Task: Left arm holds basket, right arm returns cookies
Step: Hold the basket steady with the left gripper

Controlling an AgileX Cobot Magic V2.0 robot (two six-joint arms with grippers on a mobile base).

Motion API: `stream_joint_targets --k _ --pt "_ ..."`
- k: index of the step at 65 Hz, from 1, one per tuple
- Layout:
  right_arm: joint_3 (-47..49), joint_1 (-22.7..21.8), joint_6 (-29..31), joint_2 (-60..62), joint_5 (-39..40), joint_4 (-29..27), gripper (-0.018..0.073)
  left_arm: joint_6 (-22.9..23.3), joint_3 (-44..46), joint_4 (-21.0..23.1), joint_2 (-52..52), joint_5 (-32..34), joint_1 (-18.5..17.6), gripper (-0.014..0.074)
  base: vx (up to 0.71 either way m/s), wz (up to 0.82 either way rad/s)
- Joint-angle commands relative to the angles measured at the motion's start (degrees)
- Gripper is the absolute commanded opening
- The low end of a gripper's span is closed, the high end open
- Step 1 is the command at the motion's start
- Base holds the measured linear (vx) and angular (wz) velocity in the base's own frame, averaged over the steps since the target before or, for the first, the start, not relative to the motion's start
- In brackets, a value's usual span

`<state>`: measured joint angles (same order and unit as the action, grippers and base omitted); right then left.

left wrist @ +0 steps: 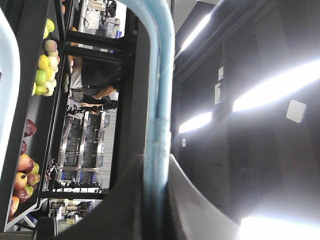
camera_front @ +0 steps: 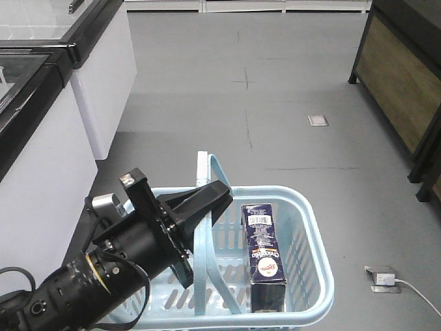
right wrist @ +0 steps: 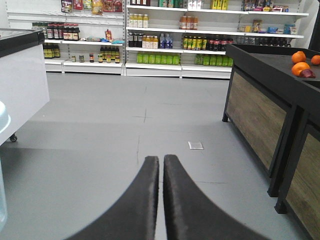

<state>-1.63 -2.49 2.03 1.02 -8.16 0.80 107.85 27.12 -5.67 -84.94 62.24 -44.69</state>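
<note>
The light blue basket hangs above the grey floor in the front view. My left gripper is shut on its flat blue handle; in the left wrist view that handle runs up from between the jaws of the left gripper. The cookies, a dark box with a white barcode on top, stand upright inside the basket at its right side. My right gripper shows only in the right wrist view, shut with nothing between its fingers, pointing over the floor. It is out of the front view.
White freezer cabinets line the left. A dark wooden produce stand with oranges stands at the right. Stocked shelves fill the far wall. A floor socket with a cable lies at the right of the basket.
</note>
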Motion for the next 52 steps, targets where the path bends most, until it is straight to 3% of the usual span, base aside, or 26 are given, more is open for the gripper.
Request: stream_joint_targets --k 1,52 --pt "-1.0 -0.2 0.3 0.3 4.3 0.3 -0.0006 -0.1 1.5 1.2 2.5 15.2 -0.4 -0.0003 0.00 0.00" --pt "-1.0 -0.2 0.3 0.3 4.3 0.3 -0.0006 -0.2 1.5 0.8 2.5 15.1 -0.4 -0.0003 0.00 0.00"
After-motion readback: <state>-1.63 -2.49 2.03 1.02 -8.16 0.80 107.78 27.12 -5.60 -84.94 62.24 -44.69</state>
